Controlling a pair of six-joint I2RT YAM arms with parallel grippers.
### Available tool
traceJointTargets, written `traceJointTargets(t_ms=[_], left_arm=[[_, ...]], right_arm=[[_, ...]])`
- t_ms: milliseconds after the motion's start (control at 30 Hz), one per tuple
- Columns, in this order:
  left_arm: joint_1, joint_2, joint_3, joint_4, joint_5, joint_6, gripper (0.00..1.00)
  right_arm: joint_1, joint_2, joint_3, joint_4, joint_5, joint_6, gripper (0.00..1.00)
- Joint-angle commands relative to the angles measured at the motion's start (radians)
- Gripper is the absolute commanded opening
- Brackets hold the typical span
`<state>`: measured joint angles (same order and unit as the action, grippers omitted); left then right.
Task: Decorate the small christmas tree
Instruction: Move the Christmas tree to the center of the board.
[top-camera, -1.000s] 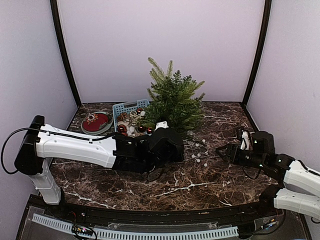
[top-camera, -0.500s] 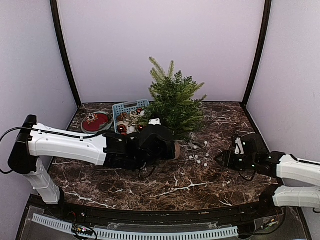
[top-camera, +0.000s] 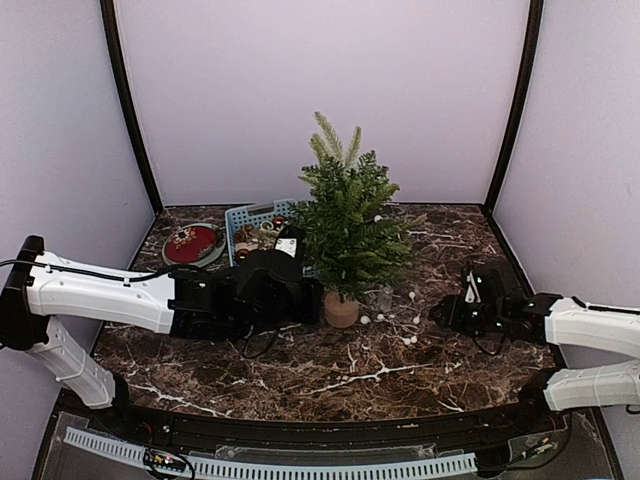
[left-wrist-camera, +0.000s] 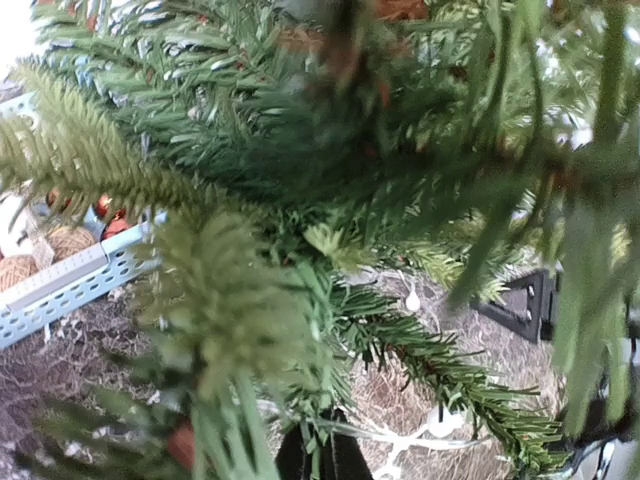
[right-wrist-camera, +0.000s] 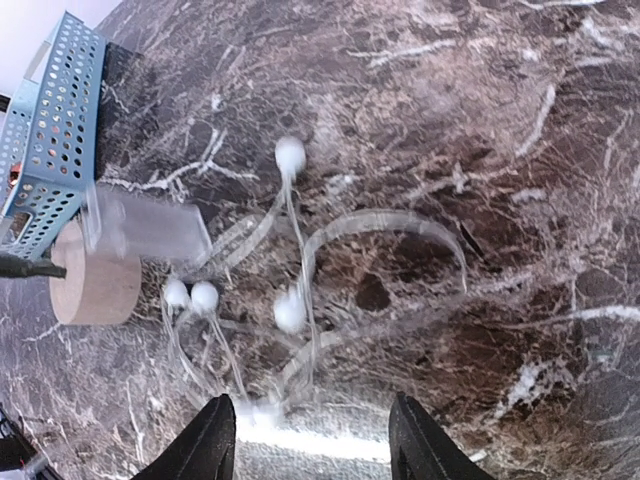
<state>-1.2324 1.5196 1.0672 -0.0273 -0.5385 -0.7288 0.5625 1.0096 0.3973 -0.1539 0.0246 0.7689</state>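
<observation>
Since 1 second earlier, the small christmas tree (top-camera: 350, 225), a bushy green artificial fir on a thin stem, has been brought from a lean to upright. The left arm has been drawn back leftward, and the right gripper (top-camera: 443, 312) has been lowered toward the table.

1. The dark brown, white-veined marble-pattern table (top-camera: 300, 372) carries every item listed below.
2. The tree is located near the table centre. Its pale wooden cylinder base (top-camera: 341, 310) is seated on the surface, and its left branches overlap the right end of the basket.
3. The left gripper (top-camera: 318, 300) is just left of the base. In the left wrist view it is largely screened by needles.
4. The right gripper is held low, well right of the tree, with its jaws moderately apart.
5. The blue perforated plastic basket (top-camera: 255, 211) is set just behind the left wrist. Red baubles and twine balls are held in it.
6. The round grey plate (top-camera: 195, 264) with red contents is placed left of the basket.
7. The thin string of white beads (right-wrist-camera: 290, 310) is spread on the table between the base and the right gripper, 1 end lying between its fingertips.
</observation>
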Motion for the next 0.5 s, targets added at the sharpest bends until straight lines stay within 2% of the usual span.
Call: traceJointTargets(t_ms=[0,167,400,467], left_arm=[[0.045,-0.088,-0.054,0.11,0.139,0.145,0.0],[0.096,-0.122,-0.093,0.119,0.268,0.201,0.0],[0.13,-0.165,-0.129,0.136,0.312,0.246,0.0],[0.133,-0.169,-0.128,0.133,0.316,0.253,0.05]], right_arm=[[0.008,0.034,0.062,0.017,0.017,-0.016,0.54],[0.021,0.087,0.101,0.006,0.027,-0.031,0.54],[0.074,0.21,0.155,-0.002,0.087,-0.045,0.6],[0.091,0.263,0.184,-0.017,0.115,-0.067,0.6]])
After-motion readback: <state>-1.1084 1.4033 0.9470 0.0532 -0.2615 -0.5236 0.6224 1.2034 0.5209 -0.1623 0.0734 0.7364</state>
